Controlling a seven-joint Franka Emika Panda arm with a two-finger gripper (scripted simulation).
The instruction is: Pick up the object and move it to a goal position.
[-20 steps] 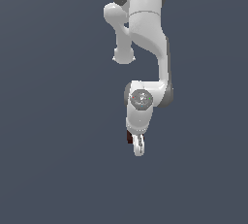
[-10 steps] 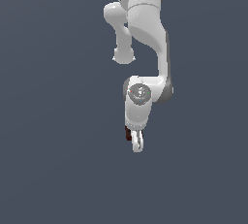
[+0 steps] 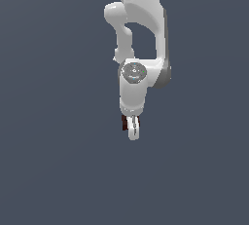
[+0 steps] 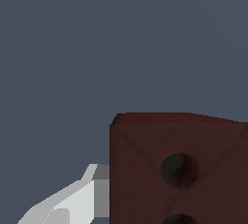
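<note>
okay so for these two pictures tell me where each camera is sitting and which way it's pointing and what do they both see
Exterior view: off the arm, apparently high up and facing down on the plain grey floor; the white arm runs in from the top edge to the claw.
Wrist view: on the wrist, facing along the claw; one pale finger shows beside the block, close up, dark dots on its face.
Shared: the reddish-brown block, a sliver beside the claw in the exterior view, and the grey floor. Whether the claw grips it can't be told.
</note>
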